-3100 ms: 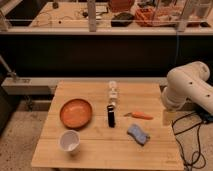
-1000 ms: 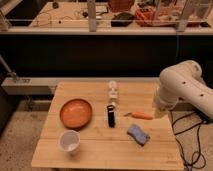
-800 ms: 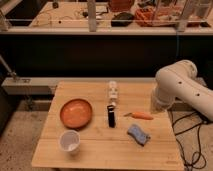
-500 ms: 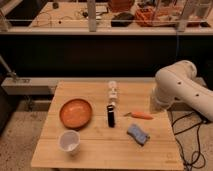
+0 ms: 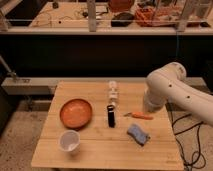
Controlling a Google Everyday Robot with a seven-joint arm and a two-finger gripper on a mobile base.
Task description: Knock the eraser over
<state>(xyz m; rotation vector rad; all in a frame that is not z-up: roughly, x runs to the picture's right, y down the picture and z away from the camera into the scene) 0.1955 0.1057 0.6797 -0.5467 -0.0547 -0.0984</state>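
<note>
The eraser (image 5: 111, 116) is a small black block with a paler top end. It stands upright near the middle of the wooden table (image 5: 95, 152), just in front of a slim white bottle-like object (image 5: 113, 92). My white arm (image 5: 162, 90) reaches in over the table's right edge, well to the right of the eraser and apart from it. The gripper is hidden at the arm's lower end, so I see no fingers.
An orange bowl (image 5: 76, 112) sits left of the eraser, and a white cup (image 5: 69, 141) stands at the front left. A thin orange object (image 5: 140, 116) lies between the eraser and the arm. A blue-grey soft pad (image 5: 138, 134) lies at the front right. Cables hang at the right.
The arm has swung left from beyond the table's right edge to over it, closer to the orange object. The eraser and the other things have not moved.
</note>
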